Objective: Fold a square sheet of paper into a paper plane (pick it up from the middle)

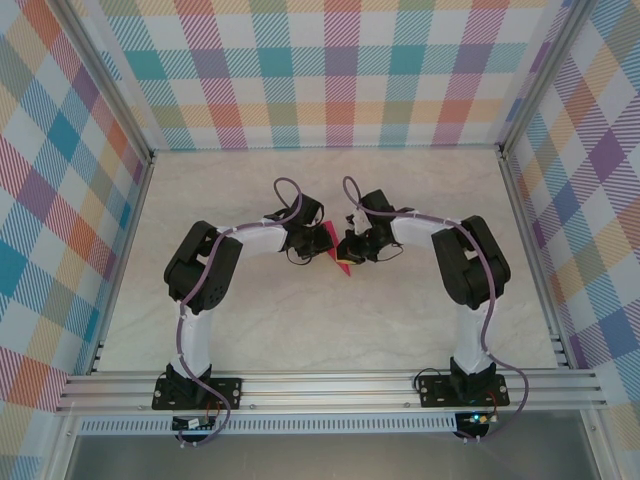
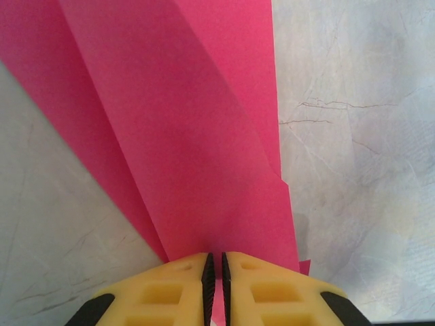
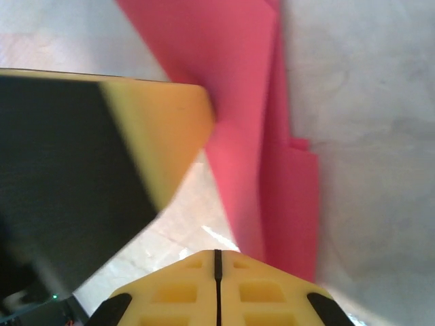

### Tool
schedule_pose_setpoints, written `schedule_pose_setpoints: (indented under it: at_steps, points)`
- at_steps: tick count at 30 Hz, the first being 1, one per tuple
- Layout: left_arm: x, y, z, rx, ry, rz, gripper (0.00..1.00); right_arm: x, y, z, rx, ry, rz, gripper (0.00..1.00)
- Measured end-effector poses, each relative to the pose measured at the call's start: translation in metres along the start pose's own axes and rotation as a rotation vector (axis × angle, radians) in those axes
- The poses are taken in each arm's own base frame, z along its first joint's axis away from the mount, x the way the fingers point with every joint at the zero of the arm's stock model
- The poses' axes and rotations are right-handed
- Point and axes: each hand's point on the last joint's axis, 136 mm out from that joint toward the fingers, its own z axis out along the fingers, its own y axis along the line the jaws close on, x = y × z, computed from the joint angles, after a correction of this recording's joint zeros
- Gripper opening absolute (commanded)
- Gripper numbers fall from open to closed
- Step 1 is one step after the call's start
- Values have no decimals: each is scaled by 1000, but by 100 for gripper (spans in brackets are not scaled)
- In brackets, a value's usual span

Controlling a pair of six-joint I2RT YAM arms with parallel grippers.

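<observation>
The magenta-pink sheet of paper [image 1: 337, 255] is folded into long narrow layers that taper like a paper plane, and it sits at mid-table between both arms. In the left wrist view the paper [image 2: 183, 136] fans away from my left gripper [image 2: 215, 257], whose yellow jaws are part open around its narrow end, with pink showing between the black pads. My left gripper [image 1: 322, 243] and right gripper [image 1: 352, 248] almost meet. In the right wrist view my right gripper [image 3: 217, 252] is shut with nothing in it, and the paper [image 3: 234, 102] lies just ahead and to its right. A left finger [image 3: 156, 129] looms at the left.
The pale marbled table [image 1: 300, 330] is walled by plaid panels on three sides. An aluminium rail [image 1: 330, 385] with both arm bases runs along the near edge. Purple cables loop over both wrists.
</observation>
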Motion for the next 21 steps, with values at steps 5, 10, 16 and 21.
schedule_pose_setpoints:
  at_steps: [5,10,16,21]
  points:
    - [-1,-1,0,3,-2,12,17,2,-9,6,15,19,21,6]
    - [-3,-1,-1,9,-5,42,18,3,-11,7,19,22,17,6]
    - [-7,-1,0,40,5,92,19,4,-11,7,21,24,1,5]
    - [-9,0,0,85,35,118,20,4,-12,7,23,26,0,5]
